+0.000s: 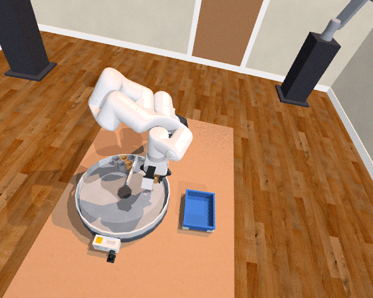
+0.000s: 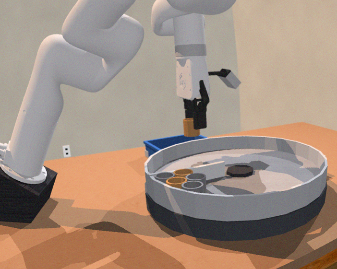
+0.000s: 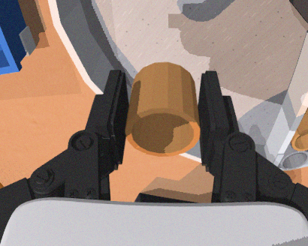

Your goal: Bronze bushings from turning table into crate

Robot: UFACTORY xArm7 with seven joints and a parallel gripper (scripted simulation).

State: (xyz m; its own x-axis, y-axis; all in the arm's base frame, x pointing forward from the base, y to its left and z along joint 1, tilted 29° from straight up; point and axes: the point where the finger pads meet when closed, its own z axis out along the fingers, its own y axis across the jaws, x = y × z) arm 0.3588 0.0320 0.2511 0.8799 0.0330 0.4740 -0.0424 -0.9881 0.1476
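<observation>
This looked like a robotics lab: a white jointed arm stood at a work table. Behind it, grey robot arms topped dark pedestals on the wood floor.

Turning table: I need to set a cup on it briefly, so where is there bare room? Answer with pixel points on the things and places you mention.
The round grey turning table point(image 1: 84, 216) point(image 2: 245, 208) looks bare between its dark central hub point(image 1: 124, 192) point(image 2: 239, 170) and the rim facing the white box point(image 1: 106, 243). Bushings crowd beside the pale divider point(image 1: 130, 174) point(image 2: 208, 172).
</observation>
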